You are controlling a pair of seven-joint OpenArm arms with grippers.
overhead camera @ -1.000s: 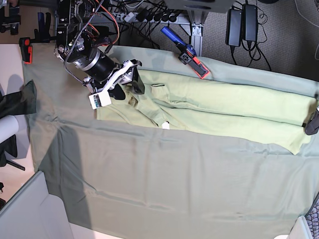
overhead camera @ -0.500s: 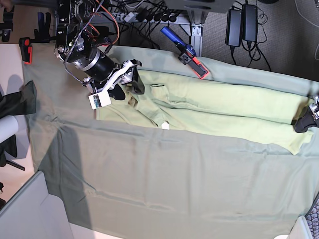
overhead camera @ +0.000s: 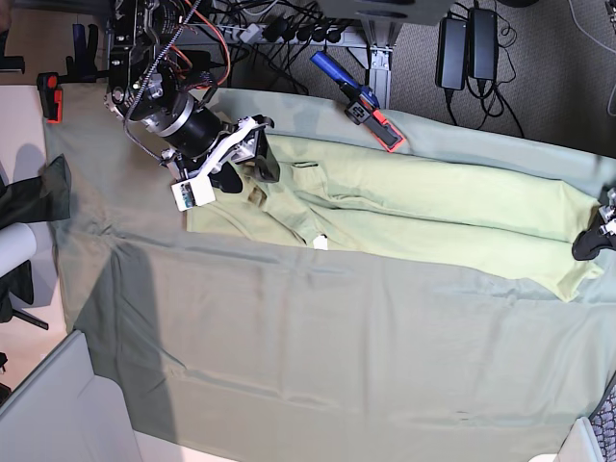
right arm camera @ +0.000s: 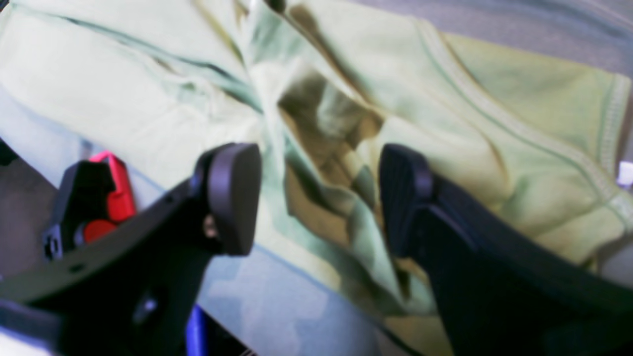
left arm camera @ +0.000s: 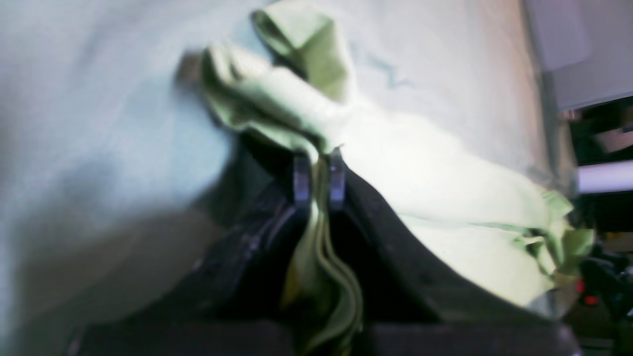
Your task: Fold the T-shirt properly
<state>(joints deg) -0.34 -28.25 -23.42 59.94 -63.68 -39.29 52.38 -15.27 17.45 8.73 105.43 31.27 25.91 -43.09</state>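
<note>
The left gripper (left arm camera: 319, 173) is clenched on a bunched hem of the T-shirt (overhead camera: 423, 217), thin layers of soft light yellow-green cotton pinched between its two narrow grey fingertips (left arm camera: 301, 178) and trailing down between the black arms of the jaw. In the base view this gripper (overhead camera: 592, 241) sits at the table's far right edge, at the middle of the shirt's right end. The right gripper (right arm camera: 316, 198) is released, its black ribbed pads (right arm camera: 403, 198) standing wide apart on either side of a crumpled, shadowed fold near the collar, with a stitched ribbed seam curving off beside them. The shirt lies stretched in a long, narrow band across the back of the table, creased lengthways, on a larger, duller grey-green table cloth (overhead camera: 318, 356) that drapes smoothly to the front. A small white neck tag (overhead camera: 320, 243) shows at the shirt's near edge; no writing on it can be read. A blue-handled clamp with red and black jaws (overhead camera: 364, 104) grips the cloth's back edge just behind the shirt, and another red and black clamp (overhead camera: 50, 96) holds the far left corner. Black power bricks (overhead camera: 467, 43) and cables lie on the floor beyond.
</note>
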